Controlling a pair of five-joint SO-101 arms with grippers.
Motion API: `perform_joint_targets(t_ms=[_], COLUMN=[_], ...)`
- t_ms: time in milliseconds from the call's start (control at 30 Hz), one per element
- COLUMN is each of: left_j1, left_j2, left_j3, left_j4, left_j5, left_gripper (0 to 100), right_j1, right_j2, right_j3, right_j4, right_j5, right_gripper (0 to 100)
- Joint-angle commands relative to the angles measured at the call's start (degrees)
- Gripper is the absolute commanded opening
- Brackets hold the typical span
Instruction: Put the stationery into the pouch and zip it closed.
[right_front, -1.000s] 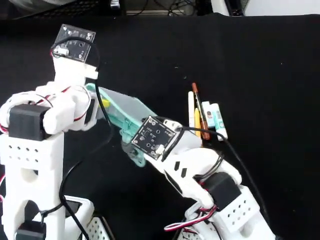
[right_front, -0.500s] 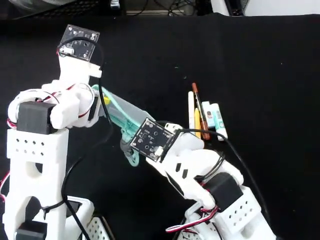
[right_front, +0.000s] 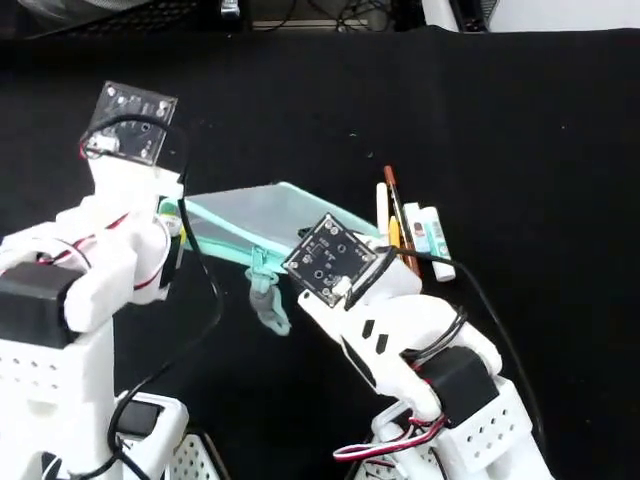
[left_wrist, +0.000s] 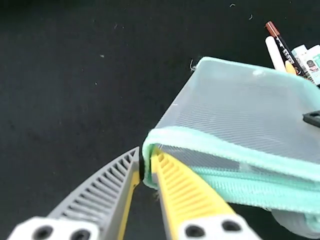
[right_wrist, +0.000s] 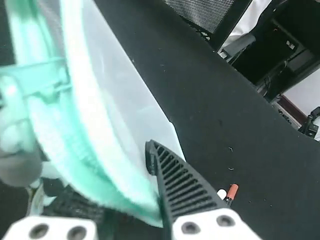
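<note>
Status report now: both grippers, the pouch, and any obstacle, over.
Left gripper shut on translucent mint-green zip pouch corner. Right gripper shut on its far end. Stationery pile lies outside, on black table. No obstacle seen.

Worktop (right_front: 540, 130), black cover. On it, one close bundle of stationery (right_front: 425, 235): brown pen (right_front: 392, 195), white stick (right_front: 381, 215), two white tubes (right_front: 437, 247).

pouch (right_front: 250, 212): clear mesh with mint-green trim and zip, lifted and tilted, one corner pinched in the left gripper (left_wrist: 144, 156); its green pull strap (right_front: 266, 295) dangles below.
stationery (right_front: 408, 232): brown-capped pen (right_front: 392, 195), white stick, yellow piece and white-and-teal pieces, bunched lengthwise just beside the pouch, outside it.
</note>
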Motion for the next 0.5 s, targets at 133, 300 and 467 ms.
perform_joint_targets(t_ms=[133,300,467], left_j1=[-0.8,-0.7,-0.7], left_j2=[0.1,5.3,11.3], left_j3=[4.9,1.5,-5.8], left_j4=[1.0,1.0,0.8], left_j5=[0.4,0.6,0.6], left_gripper=[3,3,3], right_j1=[2.0,2.3,1.9], right_j2=[0.1,7.5,18.2], right_j3=[5.0,1.4,-6.5], right_j4=[-8.4,-10.1,-10.1], right_j5=[-1.0,-3.4,-5.5], right_gripper=[1.2,1.2,1.3])
